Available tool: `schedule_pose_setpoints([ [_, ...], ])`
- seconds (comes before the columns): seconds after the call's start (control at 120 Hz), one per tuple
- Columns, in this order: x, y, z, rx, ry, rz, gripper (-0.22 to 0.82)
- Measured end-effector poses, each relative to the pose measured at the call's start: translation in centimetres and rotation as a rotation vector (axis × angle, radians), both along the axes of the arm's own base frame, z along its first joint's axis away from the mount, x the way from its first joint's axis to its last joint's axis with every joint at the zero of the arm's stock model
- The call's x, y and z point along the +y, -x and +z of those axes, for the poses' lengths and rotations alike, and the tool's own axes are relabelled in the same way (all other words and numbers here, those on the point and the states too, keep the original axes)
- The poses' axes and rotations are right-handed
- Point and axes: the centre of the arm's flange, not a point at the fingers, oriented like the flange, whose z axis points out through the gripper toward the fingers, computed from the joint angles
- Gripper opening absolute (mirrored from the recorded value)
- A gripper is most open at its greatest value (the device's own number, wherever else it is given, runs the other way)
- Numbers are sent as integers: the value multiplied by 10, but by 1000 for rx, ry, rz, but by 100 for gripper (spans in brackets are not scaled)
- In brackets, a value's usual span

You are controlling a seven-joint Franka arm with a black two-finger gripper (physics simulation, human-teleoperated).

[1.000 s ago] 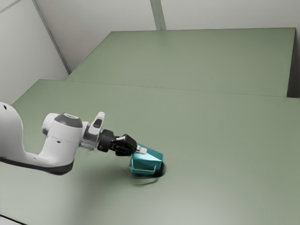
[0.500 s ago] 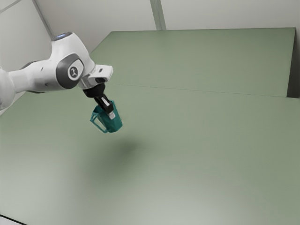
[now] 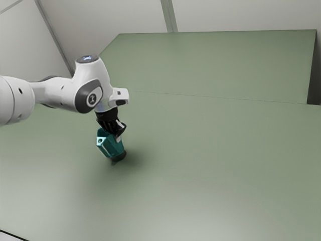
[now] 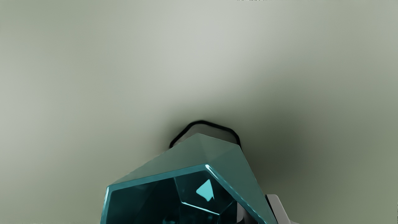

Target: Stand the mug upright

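My smooth white arm with grey joint covers (image 3: 59,94) comes in from the exterior view's left. My black two-finger gripper (image 3: 119,135) points downward, its fingers closed on the faceted teal mug (image 3: 111,147). The mug leans, its upper end toward the exterior view's left, its lower end close over the flat green tabletop (image 3: 225,160); whether they touch, I can't tell. Beyond stands a pale panelled wall (image 3: 115,15).

Teal mug (image 3: 111,146); faceted; tilted

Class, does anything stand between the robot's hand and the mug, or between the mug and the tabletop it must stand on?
Nothing visible stands in either path: the hand grips the mug by its wall, and no other object shows between it and the table.
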Motion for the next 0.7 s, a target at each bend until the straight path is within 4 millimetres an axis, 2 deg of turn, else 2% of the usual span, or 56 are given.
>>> schedule_pose_setpoints([
  [0.125,-1,2,-5,-6,0,69,-17],
  [0.208,-1,4,-11,2,4,107,-9],
  [0.367,-2,4,-15,2,9,161,23],
  [0.45,-3,4,-14,-3,10,184,35],
  [0.5,-3,3,-6,-16,11,195,40],
  [0.542,-4,-2,15,-45,13,202,43],
  [0.575,-5,-10,44,-78,14,207,45],
  [0.625,-7,-21,97,-130,14,211,48],
  [0.7,-9,-24,180,-197,12,215,51],
])
